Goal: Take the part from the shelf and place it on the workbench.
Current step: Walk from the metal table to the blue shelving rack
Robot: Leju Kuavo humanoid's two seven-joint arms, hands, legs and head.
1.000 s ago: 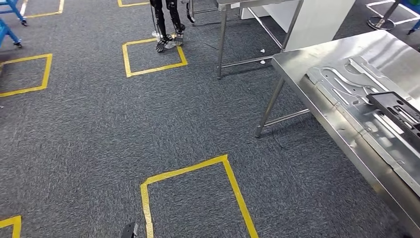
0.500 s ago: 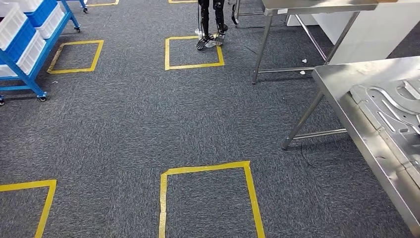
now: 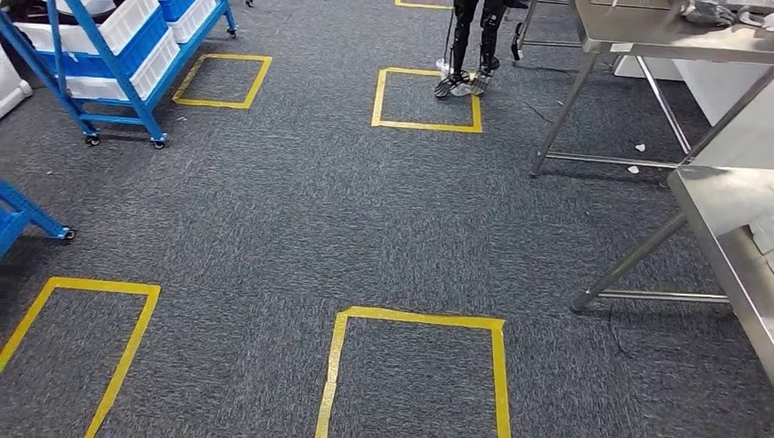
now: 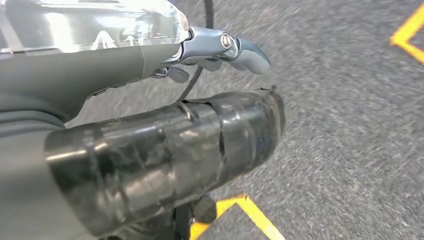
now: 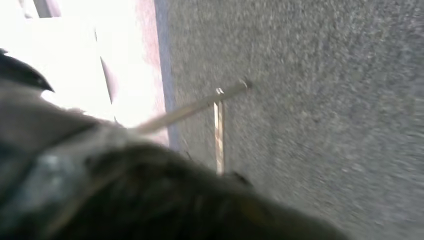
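A blue wheeled shelf (image 3: 109,64) carrying white and blue bins stands at the far left on the grey carpet. The steel workbench (image 3: 730,228) shows just its corner and one leg at the right edge. In the left wrist view my left hand (image 4: 165,100) hangs over the carpet, thumb and fingers apart, holding nothing. My right hand (image 5: 125,195) is a dark blur in the right wrist view, and its fingers cannot be made out.
Yellow tape squares (image 3: 415,365) mark the carpet. A second steel table (image 3: 657,36) stands at the far right, with a pair of dark legs (image 3: 470,46) beside it. Part of another blue frame (image 3: 23,219) pokes in at the left edge.
The whole picture has shifted right, so the camera has turned left. The workbench has slid to the right edge and the blue shelf has come into view.
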